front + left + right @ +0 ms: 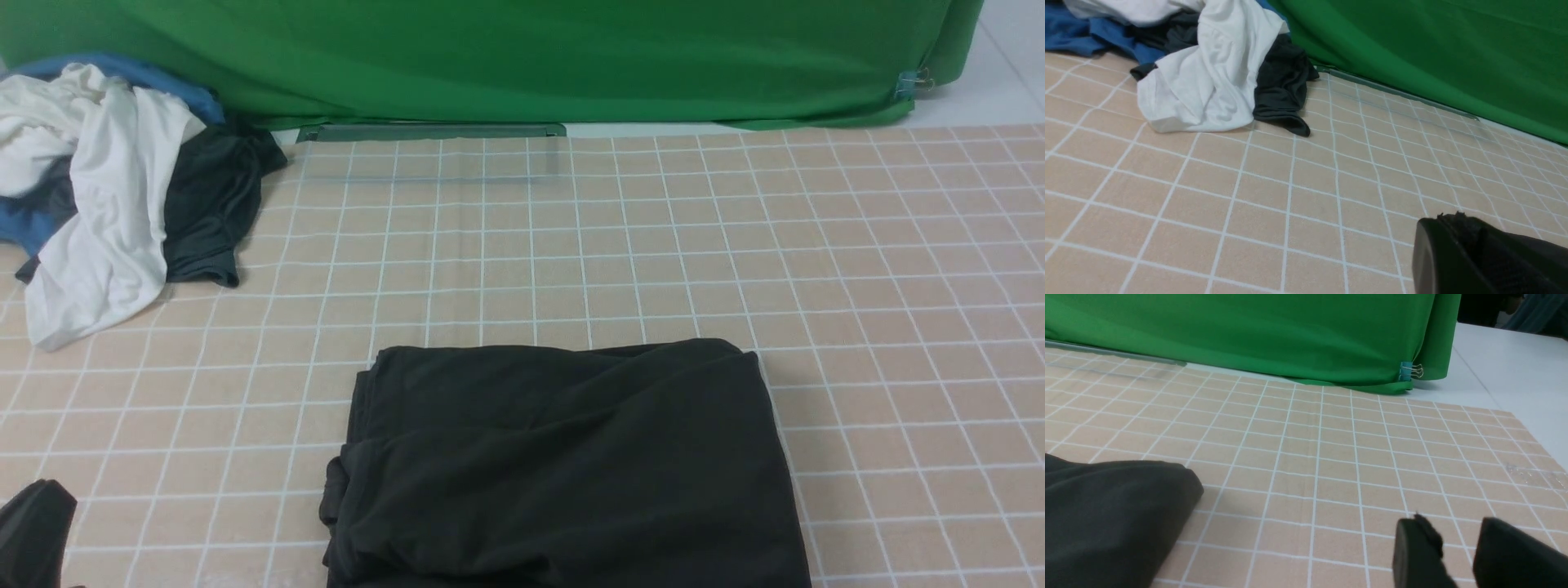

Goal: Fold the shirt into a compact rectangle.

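The large black cotton shirt (563,465) lies folded into a rough rectangle on the beige, white-gridded worktop (816,261), at the near middle of the front view, its lower edge cut off by the frame. Its surface shows soft creases, and a small bulge of fabric sticks out at its near left side. No print or label is visible.

The front view alone shows most of the fold. The right wrist view catches only 1 rounded corner of it (1114,514), lying flat on the grid. The left wrist view shows a bit of it behind the fingers.

At the far left of the worktop sits a heap of clothes: a crumpled white garment (106,204), a dark grey garment (212,204) touching it, and blue cloth (139,73) beneath. The left wrist view shows this heap closer (1208,69).

A green cloth backdrop (490,57) hangs behind the worktop; the right wrist view shows a blue clip (1406,371) on its edge.

The left gripper (1457,253) shows its black fingers pressed together, holding nothing, above bare grid. The right gripper (1457,547) has its 2 fingers (1417,551) parted with an empty gap, well apart from the shirt.
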You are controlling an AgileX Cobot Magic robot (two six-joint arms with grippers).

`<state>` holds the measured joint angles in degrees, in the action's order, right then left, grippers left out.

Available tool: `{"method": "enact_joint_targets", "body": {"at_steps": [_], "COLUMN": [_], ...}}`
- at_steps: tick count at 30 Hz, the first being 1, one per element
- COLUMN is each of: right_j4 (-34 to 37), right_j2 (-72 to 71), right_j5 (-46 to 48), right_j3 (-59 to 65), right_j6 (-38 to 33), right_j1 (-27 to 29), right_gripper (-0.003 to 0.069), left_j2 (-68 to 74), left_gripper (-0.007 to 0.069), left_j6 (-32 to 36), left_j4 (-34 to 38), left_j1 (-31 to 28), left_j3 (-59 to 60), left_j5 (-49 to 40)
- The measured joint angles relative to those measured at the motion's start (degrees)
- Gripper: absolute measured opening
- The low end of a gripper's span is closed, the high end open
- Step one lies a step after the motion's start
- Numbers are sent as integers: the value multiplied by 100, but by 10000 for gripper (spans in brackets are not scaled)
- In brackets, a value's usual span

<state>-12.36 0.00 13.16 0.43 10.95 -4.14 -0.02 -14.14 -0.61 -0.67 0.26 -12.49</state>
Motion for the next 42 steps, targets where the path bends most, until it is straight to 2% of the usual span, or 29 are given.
{"method": "enact_joint_targets", "body": {"at_steps": [42], "right_j4": [0], "right_j2": [0], "right_j5": [0], "right_j3": [0], "right_j6": [0], "right_j1": [0], "right_gripper": [239], "left_j2": [0], "left_gripper": [18], "left_j6": [150], "left_j4": [29], "left_j1": [-116], "left_j3": [0], "left_j5": [-174]}}
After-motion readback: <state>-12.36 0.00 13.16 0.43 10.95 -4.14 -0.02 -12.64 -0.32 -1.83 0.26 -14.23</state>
